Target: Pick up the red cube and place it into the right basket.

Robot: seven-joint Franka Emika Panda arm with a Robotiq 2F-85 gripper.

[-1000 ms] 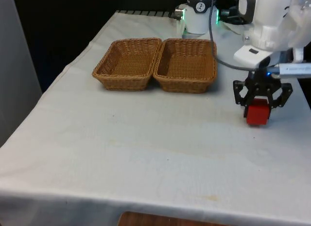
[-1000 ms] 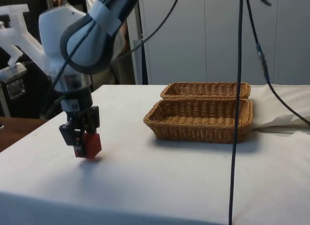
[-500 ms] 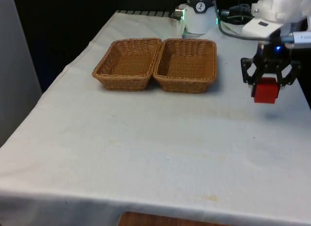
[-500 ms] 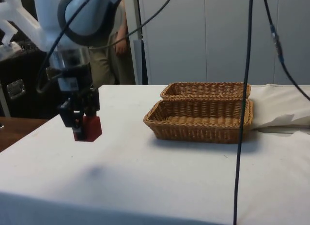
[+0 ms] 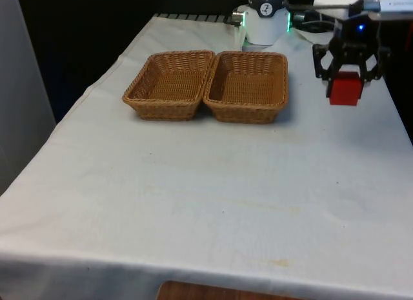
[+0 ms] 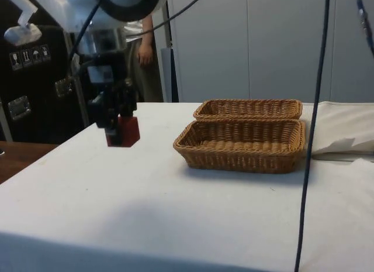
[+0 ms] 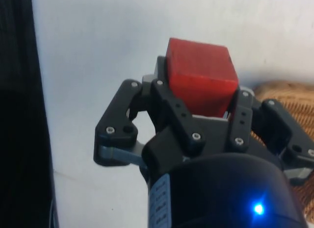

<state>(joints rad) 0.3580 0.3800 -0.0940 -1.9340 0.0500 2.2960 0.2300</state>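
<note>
Red plastic-looking cube (image 5: 344, 88), held clear of the white-clothed desk (image 5: 213, 184) near the desk's edge on the front view's right. The black two-finger end effector (image 5: 349, 68) pinches the cube between its fingers, which the wrist view shows pressed against two opposite faces (image 7: 200, 83). In the side view the cube (image 6: 124, 131) hangs below the end effector (image 6: 117, 117), well above the cloth. Two rectangular woven wicker baskets sit side by side, rims touching, towards the desk's far edge: one on the front view's left (image 5: 169, 86), the other on the front view's right (image 5: 248, 87). The cube is well apart from both, beyond the latter basket towards the desk's edge. A person (image 6: 142, 47) stands behind the desk in the side view.
</note>
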